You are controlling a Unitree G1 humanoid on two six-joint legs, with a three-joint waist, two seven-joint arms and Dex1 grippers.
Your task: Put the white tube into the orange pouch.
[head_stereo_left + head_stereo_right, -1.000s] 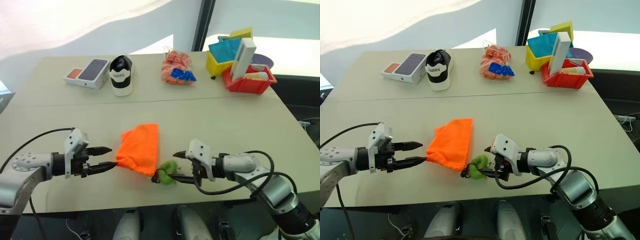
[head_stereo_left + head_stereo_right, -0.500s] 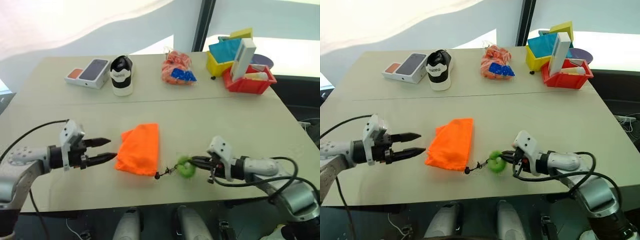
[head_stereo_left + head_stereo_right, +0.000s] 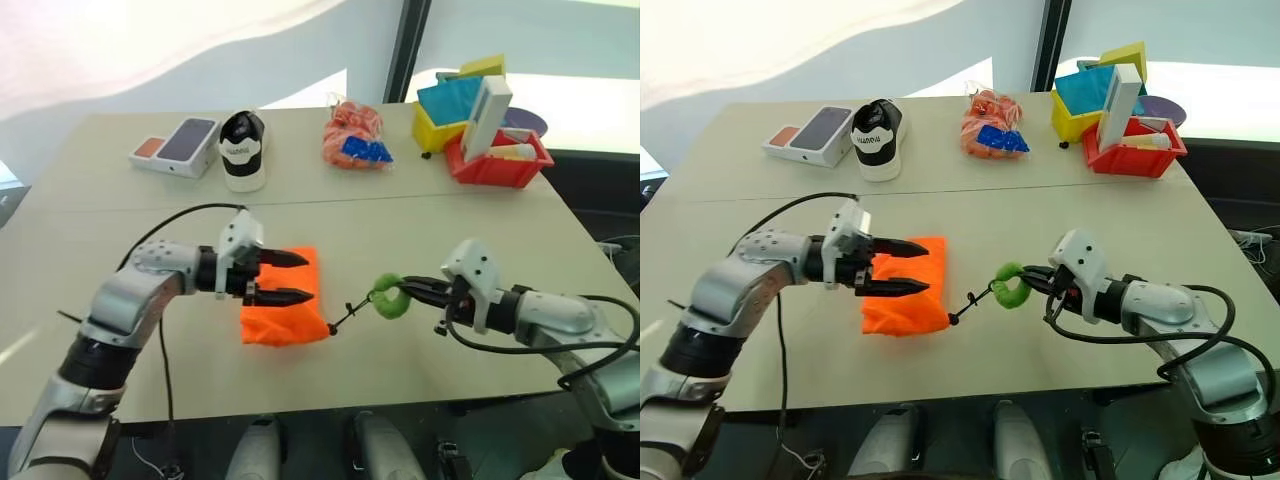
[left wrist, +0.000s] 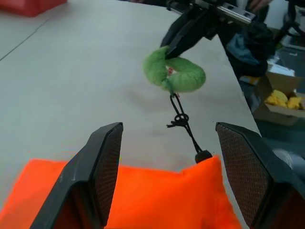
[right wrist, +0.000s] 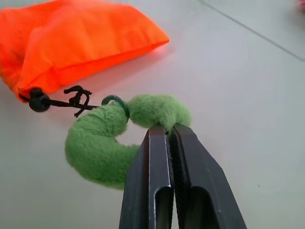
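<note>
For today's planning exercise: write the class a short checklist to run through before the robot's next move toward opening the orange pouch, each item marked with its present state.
1. Right gripper shut on the green fuzzy ring: ok.
2. Black cord joins the ring to the orange pouch: ok.
3. Left gripper open over the pouch: ok.
4. Pouch mouth open: not ok.
5. White tube located: cannot tell.

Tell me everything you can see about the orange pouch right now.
The orange pouch is a bright orange bag of soft fabric, lying flat and slightly rumpled near the front of the table. One corner is gathered at a black toggle, and from it a black cord runs to a fuzzy green ring. The right gripper has its jaws shut on that ring, holding it off the table. The left gripper hovers over the pouch with open jaws.
</note>
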